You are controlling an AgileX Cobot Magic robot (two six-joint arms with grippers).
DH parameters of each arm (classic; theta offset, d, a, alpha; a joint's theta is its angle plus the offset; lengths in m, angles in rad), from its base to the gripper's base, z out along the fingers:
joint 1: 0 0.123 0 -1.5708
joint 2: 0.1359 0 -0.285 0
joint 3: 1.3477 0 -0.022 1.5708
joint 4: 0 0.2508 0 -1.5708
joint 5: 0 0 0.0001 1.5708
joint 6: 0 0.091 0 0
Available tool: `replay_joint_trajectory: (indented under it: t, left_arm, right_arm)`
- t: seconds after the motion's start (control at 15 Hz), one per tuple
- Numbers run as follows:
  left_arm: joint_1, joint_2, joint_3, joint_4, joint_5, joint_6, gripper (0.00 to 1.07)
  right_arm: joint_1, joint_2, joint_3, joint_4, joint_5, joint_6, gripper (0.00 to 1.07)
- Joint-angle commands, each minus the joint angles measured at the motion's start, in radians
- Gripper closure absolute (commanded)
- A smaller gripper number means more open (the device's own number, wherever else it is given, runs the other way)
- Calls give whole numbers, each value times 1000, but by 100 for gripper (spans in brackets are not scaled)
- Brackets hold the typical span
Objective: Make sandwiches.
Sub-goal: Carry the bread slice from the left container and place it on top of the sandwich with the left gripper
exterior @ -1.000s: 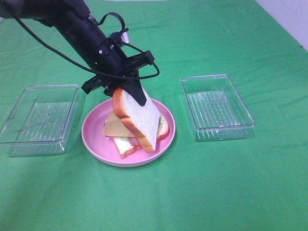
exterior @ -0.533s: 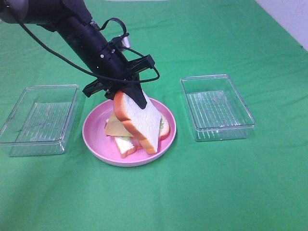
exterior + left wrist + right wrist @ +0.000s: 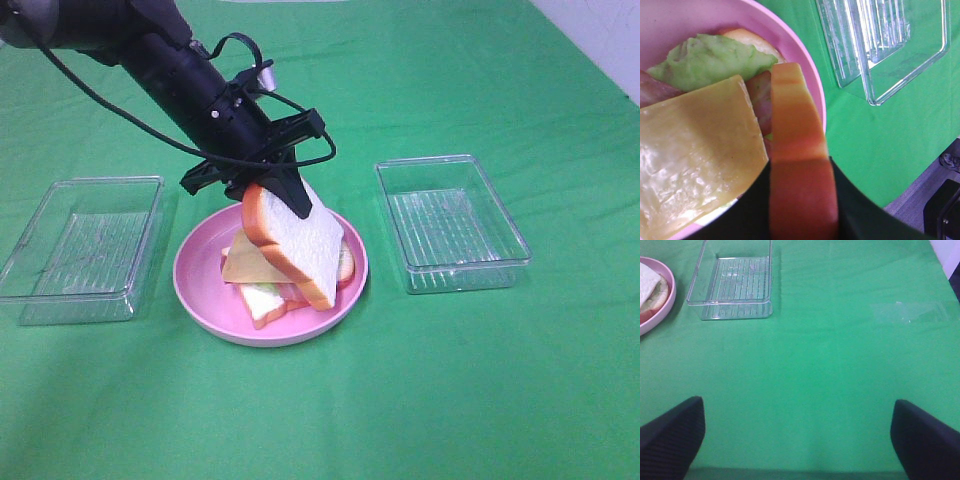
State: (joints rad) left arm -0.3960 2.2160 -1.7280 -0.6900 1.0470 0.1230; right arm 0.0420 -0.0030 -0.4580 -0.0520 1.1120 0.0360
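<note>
On the pink plate (image 3: 200, 290) lies a stack of bottom bread (image 3: 262, 308), green lettuce (image 3: 710, 62), reddish bacon (image 3: 760, 95) and a yellow cheese square (image 3: 248, 265). My left gripper (image 3: 275, 195) is shut on a top bread slice (image 3: 300, 245) with an orange-brown crust (image 3: 797, 165). The slice is tilted, its lower edge resting on the stack's near right side. My right gripper (image 3: 797, 437) stands open over bare green cloth, well right of the plate (image 3: 662, 302), with nothing between its fingers (image 3: 670, 435). It is out of the exterior high view.
A clear plastic tray (image 3: 80, 245) stands left of the plate and another (image 3: 450, 220) to its right, also seen as the tray (image 3: 735, 282) ahead of my right gripper. Green cloth covers the table. The left arm's cables (image 3: 300, 110) loop above the plate.
My left gripper has shifted slightly right and lowered the bread slice, which now leans flatter over the stack. The plate has crept a little to the right. The right gripper has not moved.
</note>
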Motion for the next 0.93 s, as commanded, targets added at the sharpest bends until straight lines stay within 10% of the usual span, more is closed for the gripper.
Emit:
replay_joint_trajectory:
  t: [0.07, 0.27, 0.4, 0.53, 0.93]
  left_arm:
    - [-4, -4, 1, 35, 0, 4, 107]
    - [-4, -4, 1, 149, -3, -55, 97]
    - [-4, -4, 1, 190, 4, -105, 64]
    - [-4, -7, 1, 192, 25, -112, 4]
    - [-4, -46, -125, 330, 153, -158, 5]
  right_arm:
    - [-7, -32, 3, 1, -11, -5, 11]
    - [-7, -32, 3, 1, -11, -5, 11]
    - [-7, -32, 3, 1, -11, -5, 11]
    - [-7, -32, 3, 1, -11, -5, 11]
    - [-7, -32, 3, 1, -11, -5, 11]
